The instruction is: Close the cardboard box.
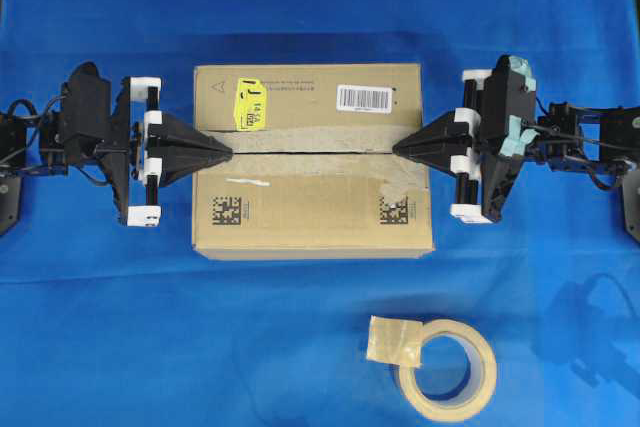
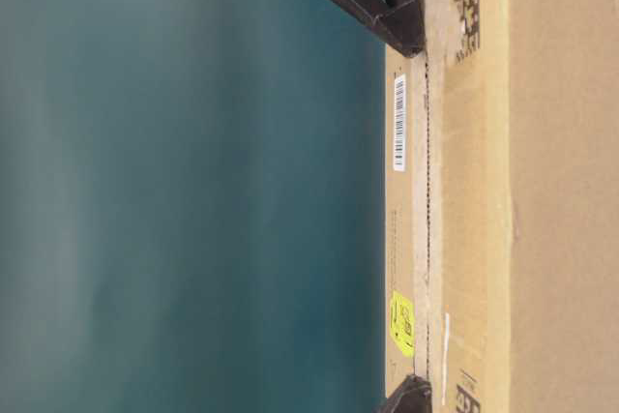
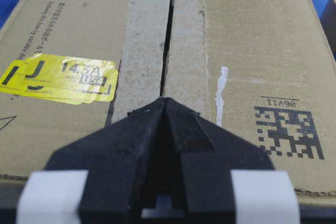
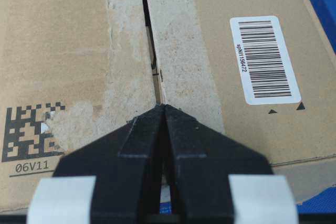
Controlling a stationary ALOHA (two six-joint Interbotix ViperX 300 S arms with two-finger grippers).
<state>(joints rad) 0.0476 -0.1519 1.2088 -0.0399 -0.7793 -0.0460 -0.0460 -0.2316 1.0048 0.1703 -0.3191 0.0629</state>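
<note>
The cardboard box [image 1: 300, 207] sits mid-table with its two long top flaps folded down flat, meeting at a narrow middle seam between old tape strips. It carries a yellow sticker [image 1: 249, 104], a white barcode label [image 1: 364, 97] and black code marks. My left gripper [image 1: 229, 151] is shut and empty, its tip at the seam's left end, seen over the seam in the left wrist view [image 3: 165, 99]. My right gripper [image 1: 398, 148] is shut and empty, its tip at the seam's right end, seen in the right wrist view [image 4: 161, 107].
A beige tape roll [image 1: 447, 369] with a loose tape end lies on the blue cloth [image 1: 150, 347] in front of the box, to the right. The table-level view shows the box top [image 2: 464, 191] edge-on with both gripper tips at its ends.
</note>
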